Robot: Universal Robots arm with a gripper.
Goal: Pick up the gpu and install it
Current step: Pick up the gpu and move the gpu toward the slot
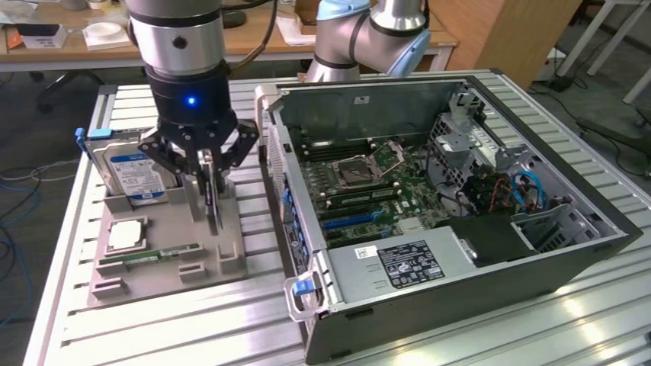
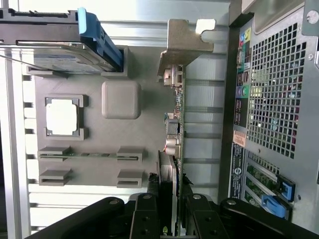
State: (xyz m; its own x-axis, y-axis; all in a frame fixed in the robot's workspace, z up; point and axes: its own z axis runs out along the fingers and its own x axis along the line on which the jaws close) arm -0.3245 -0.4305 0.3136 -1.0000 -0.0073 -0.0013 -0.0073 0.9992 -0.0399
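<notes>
The gpu (image 1: 212, 204) hangs edge-on over the grey holder tray (image 1: 209, 268), a thin dark card pointing down from my gripper (image 1: 209, 174). In the wrist view the gpu (image 2: 174, 124) runs away from the camera, with its silver bracket (image 2: 187, 42) at the far end. My gripper (image 2: 169, 199) is shut on the card's near end, a black finger (image 2: 146, 214) pressed on either side. Whether the card's lower edge still touches the tray I cannot tell. The open computer case (image 1: 447, 191) lies to the exterior view's right, its motherboard (image 1: 356, 183) exposed.
On the tray are a silver hard drive with a blue label (image 1: 133, 171), a CPU (image 1: 127, 232) and a green RAM stick (image 1: 163, 254). The case's rear panel (image 2: 274, 99) stands close beside the card. A second robot arm (image 1: 367, 30) rises behind the case.
</notes>
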